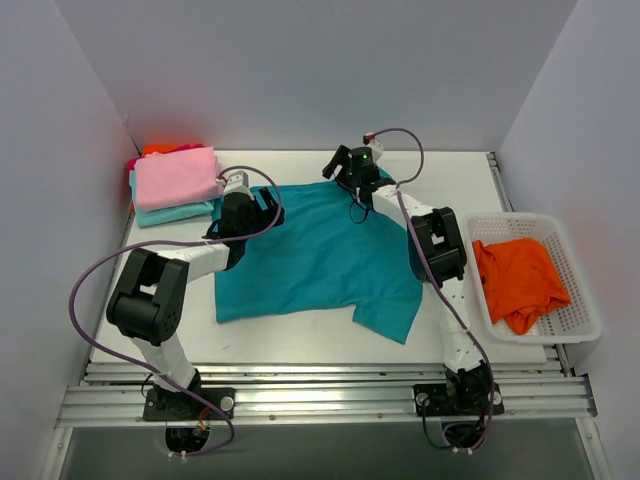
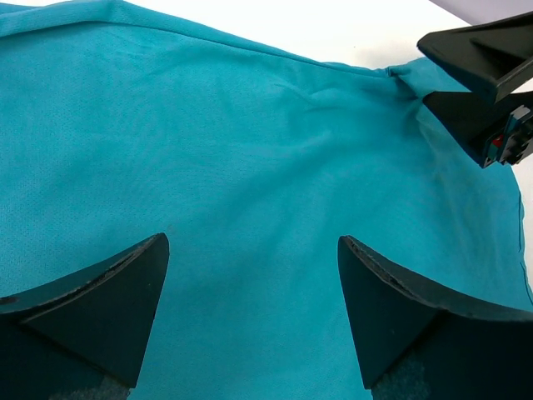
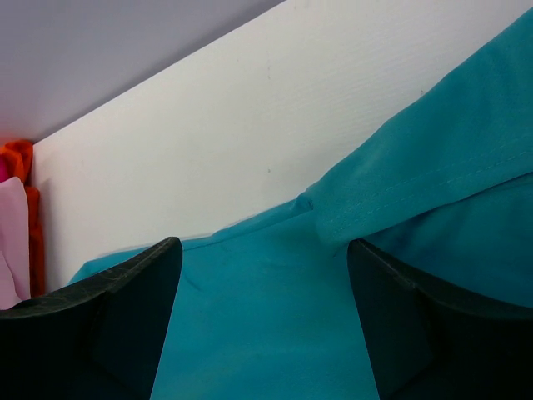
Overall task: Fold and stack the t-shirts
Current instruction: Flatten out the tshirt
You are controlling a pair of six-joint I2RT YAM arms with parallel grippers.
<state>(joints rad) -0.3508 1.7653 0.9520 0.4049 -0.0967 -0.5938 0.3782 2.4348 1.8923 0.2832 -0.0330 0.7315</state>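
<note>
At far left a folded pink shirt [image 1: 176,176] tops an aqua shirt [image 1: 170,214] in a soft, squared stack. Just right of it the left claw [image 2: 252,242] hovers released, jaws wide, over the far left part of the teal shirt [image 1: 320,255]. That shirt lies spread on the white table [image 1: 300,335], mostly flat, one corner straggling toward the near edge. The right claw [image 3: 264,243] is likewise unclenched and empty at the shirt's far edge, beside a sleeve [image 3: 416,183] doubled over on its stitched hem. The fine matte knit looks light and limp. It should sag and crease when lifted, so a pinch on hems or corners looks safest. At right, a crumpled orange shirt [image 1: 518,280] fills a white mesh basket [image 1: 580,325].
</note>
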